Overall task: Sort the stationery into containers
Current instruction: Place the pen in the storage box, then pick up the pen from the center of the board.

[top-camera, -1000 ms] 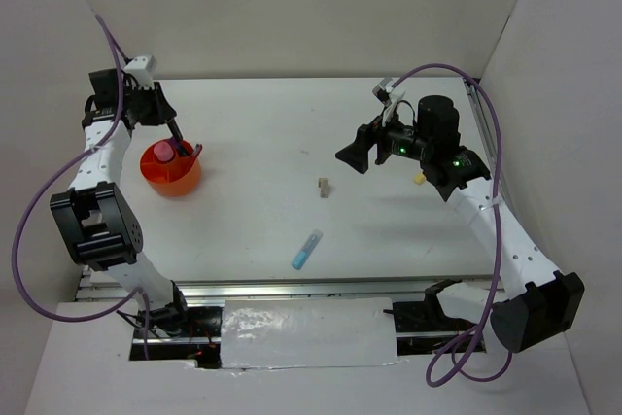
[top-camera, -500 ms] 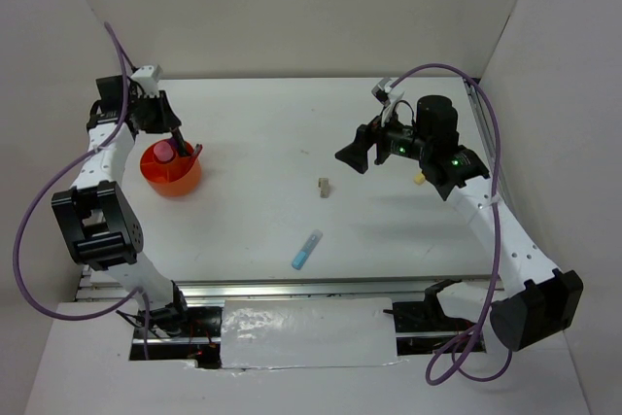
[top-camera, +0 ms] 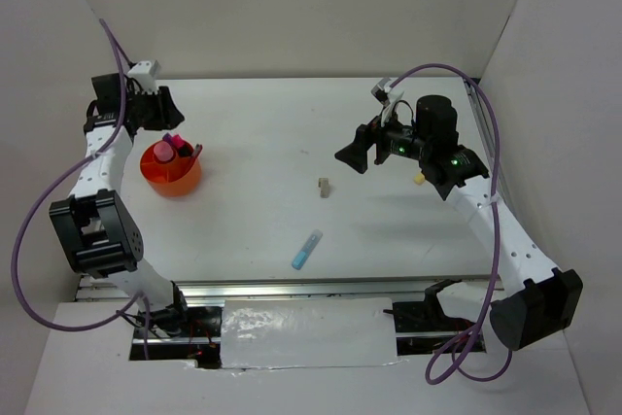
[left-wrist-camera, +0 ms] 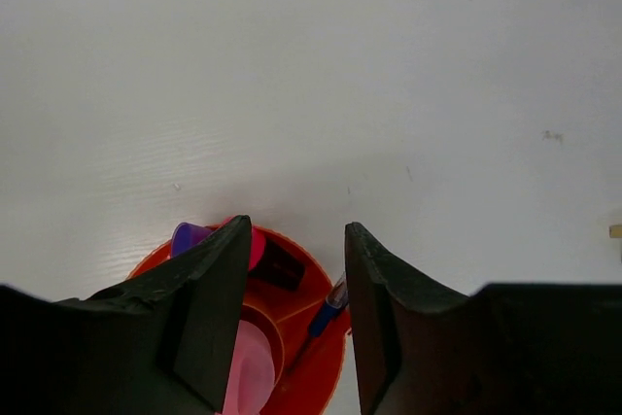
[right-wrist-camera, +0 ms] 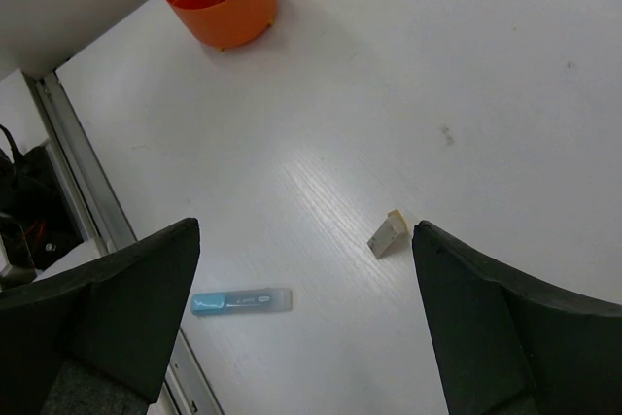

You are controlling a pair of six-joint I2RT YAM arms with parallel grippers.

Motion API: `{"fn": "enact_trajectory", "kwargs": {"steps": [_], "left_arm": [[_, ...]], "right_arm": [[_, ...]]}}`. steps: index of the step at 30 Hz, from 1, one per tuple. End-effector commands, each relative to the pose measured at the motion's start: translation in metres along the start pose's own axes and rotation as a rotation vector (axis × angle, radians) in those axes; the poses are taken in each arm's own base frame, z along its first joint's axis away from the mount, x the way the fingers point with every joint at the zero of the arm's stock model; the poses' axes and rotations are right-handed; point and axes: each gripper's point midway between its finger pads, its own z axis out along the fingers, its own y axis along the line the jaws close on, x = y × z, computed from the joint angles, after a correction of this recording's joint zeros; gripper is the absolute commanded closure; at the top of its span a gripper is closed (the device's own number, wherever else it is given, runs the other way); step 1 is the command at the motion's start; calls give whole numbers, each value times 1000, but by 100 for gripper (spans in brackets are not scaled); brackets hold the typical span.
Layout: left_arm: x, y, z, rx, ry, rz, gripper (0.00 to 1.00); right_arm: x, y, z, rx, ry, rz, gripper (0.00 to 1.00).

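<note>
Left gripper (top-camera: 167, 125) over the orange cup (top-camera: 177, 183), right gripper (top-camera: 352, 155) high above the table (top-camera: 262, 114)
At the far left the left gripper hung just above the cup with its jaws partly apart and nothing between them; the cup held a pink highlighter (top-camera: 176, 146) and a thin blue pen (left-wrist-camera: 326, 314), among others. Toward the middle, a light blue highlighter (top-camera: 307, 250) lay flat near the front edge, and a tiny beige block (top-camera: 324, 186) lay behind it, well apart. On the right, the right gripper stood spread wide and held nothing
</note>
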Motion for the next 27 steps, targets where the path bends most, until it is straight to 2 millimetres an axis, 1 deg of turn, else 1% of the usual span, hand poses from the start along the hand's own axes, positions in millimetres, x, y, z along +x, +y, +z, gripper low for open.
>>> {"fn": "enact_trajectory", "kwargs": {"steps": [1,2,3,4,5,6,7,8,9,10,11,12,13,14,15,16,17,18,19,20,21,22,23,24,27], "left_arm": [[-58,-29,-42,63,-207,121,45],[-57,-35,-47,79,-223,133,45],[-68,-53,-65,112,-275,188,46],[-65,-71,-67,145,-278,218,46],[-70,-85,-83,152,-304,288,47],[-55,-96,-84,159,-258,297,47],[-47,-125,-84,210,-238,342,47],[-43,-143,-96,227,-246,388,47],[-23,-153,-93,241,-207,391,47],[-8,-182,-100,274,-186,421,47],[6,-193,-99,287,-156,404,50],[34,-200,-93,298,-101,390,50],[49,-222,-96,326,-77,407,50],[66,-232,-95,348,-35,387,50],[97,-254,-94,403,32,405,50],[112,-263,-93,405,72,392,48],[128,-274,-94,441,104,414,48],[159,-287,-97,496,177,390,46],[167,-297,-100,560,191,341,33],[181,-305,-105,629,230,310,19],[201,-308,-106,656,280,287,17],[209,-312,-108,675,296,290,17],[212,-314,-106,673,286,292,16],[227,-318,-109,679,313,313,16],[248,-315,-101,616,360,347,16]], "right_arm": [[-15,2,-3,5,-43,-43,4],[-13,1,-3,10,-37,-35,4],[-12,0,-5,17,-36,-30,4],[-10,0,-6,23,-32,-9,4],[-6,-2,-7,30,-19,10,4],[-2,-7,-7,45,-7,27,5],[7,-10,-8,53,14,43,5],[13,-11,-10,67,32,95,6],[19,-14,-11,81,45,115,6],[28,-21,-13,102,59,156,6],[32,-24,-16,116,65,180,6],[41,-27,-18,128,75,206,7],[41,-34,-24,153,63,228,7],[44,-36,-27,163,65,239,7],[48,-39,-30,171,68,242,7],[48,-42,-37,189,67,238,7],[52,-43,-40,192,79,229,7],[52,-43,-43,193,85,205,8],[61,-45,-49,203,129,134,8],[62,-47,-52,222,139,112,9],[67,-49,-58,241,154,81,9],[69,-52,-60,254,156,64,9],[73,-56,-65,274,170,60,9],[77,-58,-68,281,179,43,9],[80,-61,-76,301,181,32,9]]}}
